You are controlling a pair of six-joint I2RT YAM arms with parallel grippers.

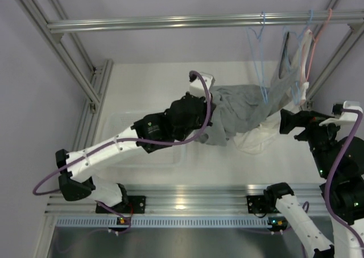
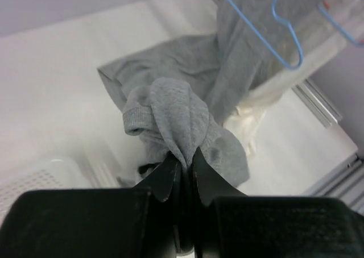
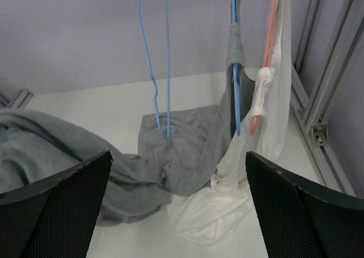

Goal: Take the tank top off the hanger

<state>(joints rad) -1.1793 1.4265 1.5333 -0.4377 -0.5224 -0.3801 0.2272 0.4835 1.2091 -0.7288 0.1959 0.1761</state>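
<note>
Top view: left tool (image 1: 209, 115) is clamped on a bunch of the grey tank top (image 1: 244, 105). The top hangs from the left tool, off its hanger, with another grey garment rising toward the rail (image 1: 170, 23) at far right. Long axis runs down from that pinch at centre; neither end reaches the rail. Right tool (image 1: 286, 121) sits just beside the cloth, near a white garment (image 1: 256, 140). Left wrist view: jaws pressed together on a wad of hem, grip looks solid. Right wrist view: right tool gapes wide, holding nothing. 1 grey strap of the other garment is draped over its hanger (image 3: 236, 104), which has a pink hanger (image 3: 267, 53) beside it. Judgement: a straight pull left would likely just carry the top away freely. The right tool need not help; the left can simply carry the top away, clear of the spare hanger (image 3: 168, 70).
</note>
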